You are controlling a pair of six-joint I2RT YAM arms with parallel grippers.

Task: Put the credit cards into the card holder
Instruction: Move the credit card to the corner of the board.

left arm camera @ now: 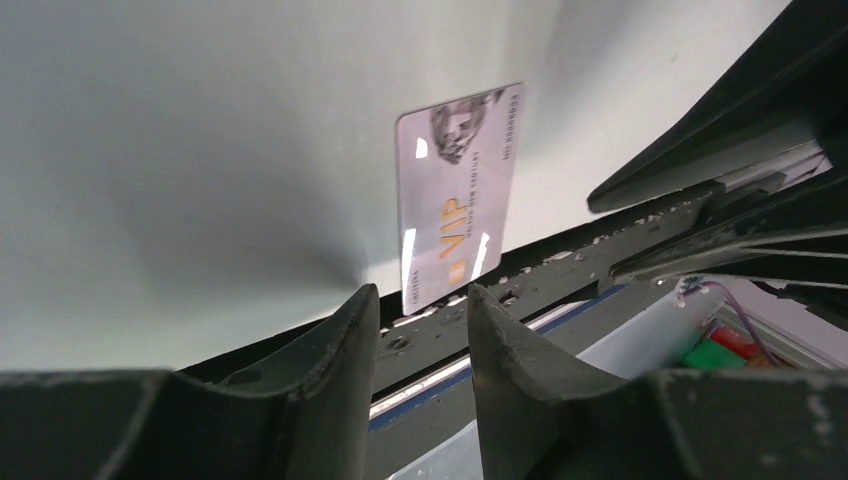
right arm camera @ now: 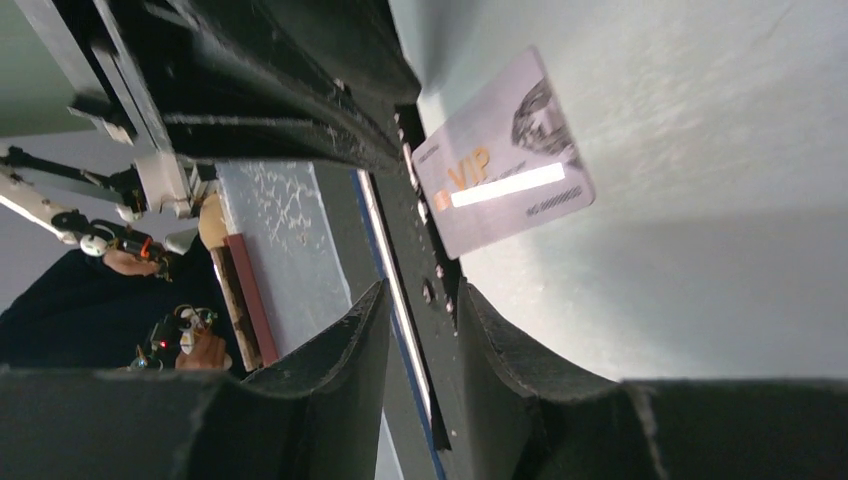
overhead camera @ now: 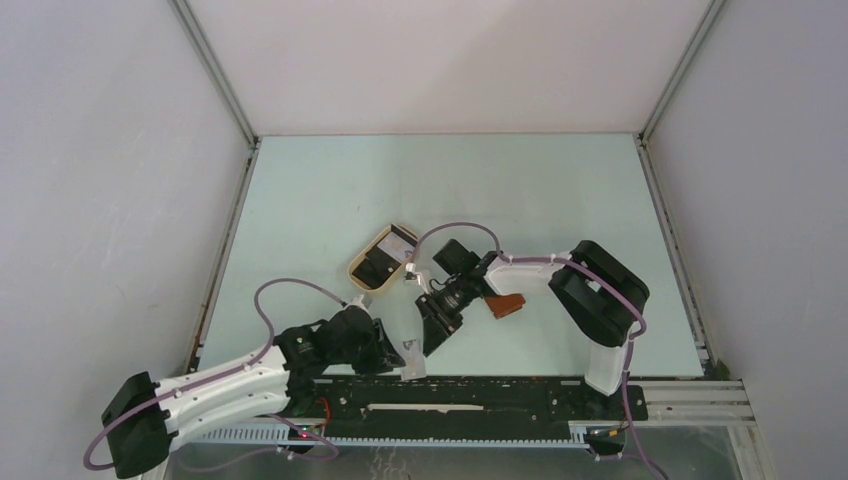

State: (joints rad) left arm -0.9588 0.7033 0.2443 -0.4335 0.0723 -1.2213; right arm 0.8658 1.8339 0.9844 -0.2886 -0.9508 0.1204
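**Stage of the task.** No card is seen in the card holder (overhead camera: 505, 305). It lies on the tabletop (overhead camera: 450, 180) to the right of centre, beside the right arm's wrist. From above it looks folded shut, though it is too small in that view to be sure. Of the credit cards, at least a dark one (overhead camera: 376, 266) and a whitish one (overhead camera: 401, 240) rest in the oval tan tray (overhead camera: 352, 270), left of the holder and apart from it. One further card, the pale VIP card (left arm camera: 455, 190), lies flat at the near edge of the tabletop, its near end reaching the black rail (left arm camera: 560, 265). Every insertion is therefore judged yet to be done, and the step in hand is the pickup of this edge card.

**Card and end effectors.** The left end effector (left arm camera: 423, 292) is aimed along the card from the rail side. Its jaws are partly open with nothing between them, and the card's near end lies just beyond the tips. The right end effector (right arm camera: 421, 288) approaches the same edge from the other side. Its jaws are likewise partly open and empty, and the card lies ahead and slightly to one side. Neither is seen touching the card. The holder lies well apart from the card, farther in on the tabletop.
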